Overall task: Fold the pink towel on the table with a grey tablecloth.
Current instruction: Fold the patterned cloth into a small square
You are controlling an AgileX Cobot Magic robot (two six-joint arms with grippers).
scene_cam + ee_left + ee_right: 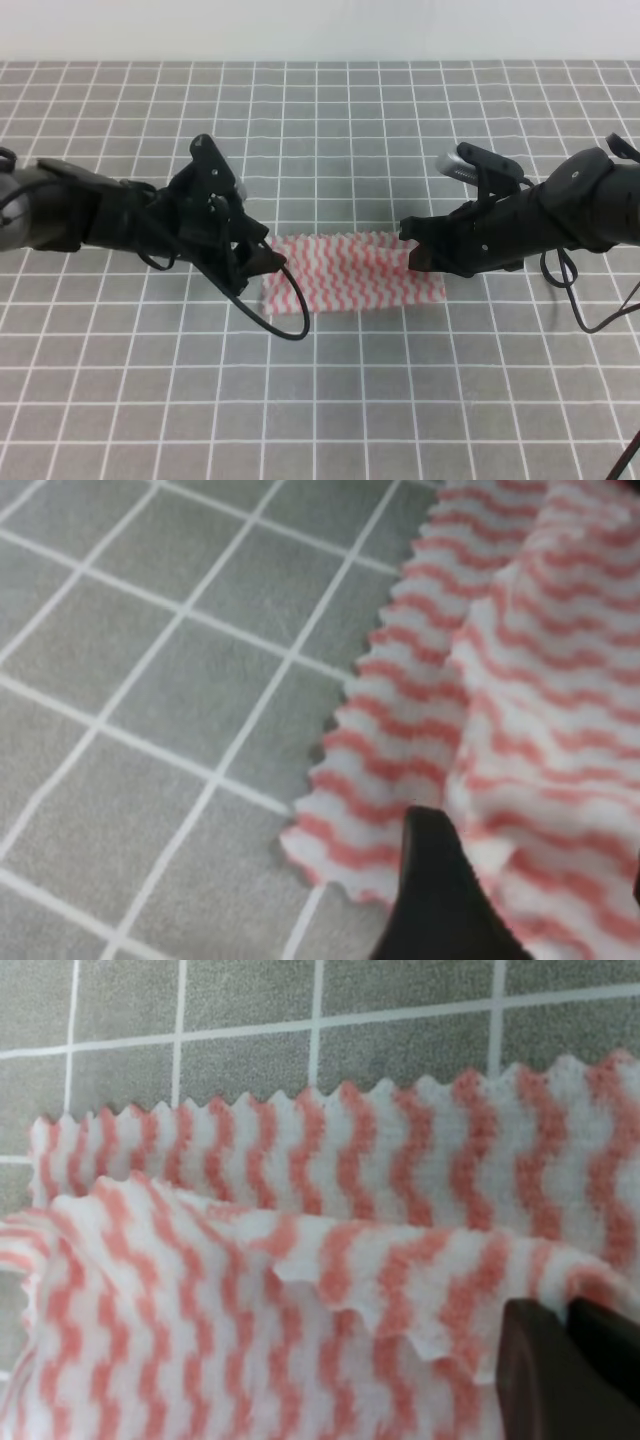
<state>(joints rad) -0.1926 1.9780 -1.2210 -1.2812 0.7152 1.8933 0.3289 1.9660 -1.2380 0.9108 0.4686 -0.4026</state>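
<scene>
Pinching the towel (pixel 350 270) at one end, your right hand is mid-fold, with your left hand (pixel 262 258) open over the other end; next carry the lifted edge across the counter (pixel 320 400) evenly.

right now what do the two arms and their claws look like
Both arms are matte black with bulky, rounded segments. The left arm ends in a black claw with a thin black cable looping below it. The right arm carries a silver-tipped cylindrical part on top near its black claw, and black cables hang from its far end. No markings are legible.
</scene>
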